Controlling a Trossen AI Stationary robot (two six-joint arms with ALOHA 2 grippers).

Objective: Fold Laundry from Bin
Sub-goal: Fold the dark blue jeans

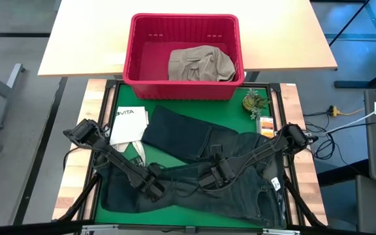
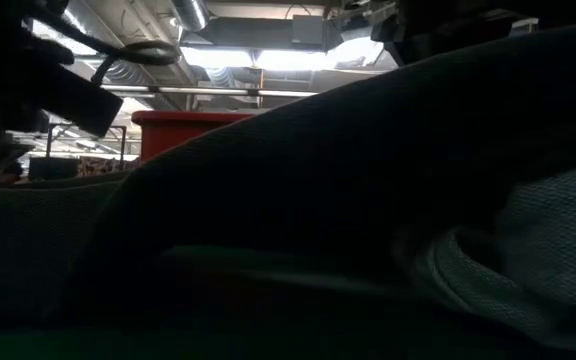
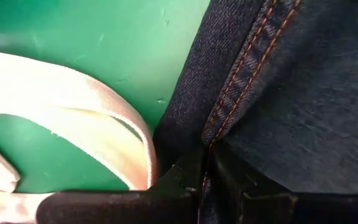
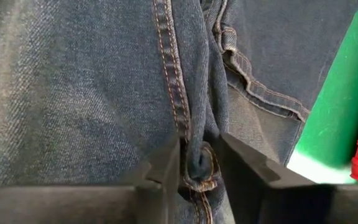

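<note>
- Looking straight down, I see dark denim jeans (image 1: 194, 179) spread over the green mat (image 1: 126, 98) on the table, one leg angled up toward the bin (image 1: 185, 57).
- My left end effector (image 1: 154, 189) sits at the jeans' near-left part; the wrist view shows its fingers (image 3: 188, 180) pinched together on a stitched seam of the denim (image 3: 272, 93), so it is closed on the jeans.
- My right end effector (image 1: 209, 177) is at the middle of the jeans. In its wrist view a fold of seam (image 4: 197, 162) sits between the two fingers (image 4: 160, 171), and they appear to touch the cloth on both sides; I read that as a grip on the jeans, though a loose one.
- The red bin stands at the far edge of the mat, partly on the light tabletop (image 1: 83, 39), with a khaki-beige garment (image 1: 200, 64) crumpled inside toward its right.
- A white tote bag (image 1: 128, 124) lies on the mat just left of the jeans' upper leg; its pale strap (image 3: 73, 106) shows beside my left end effector.
- A small green plant (image 1: 254, 102) sits near the bin's right corner.
- From table height, dark cloth (image 2: 388, 180) fills most of the view, with the bin's red rim (image 2: 173, 125) behind it.
</note>
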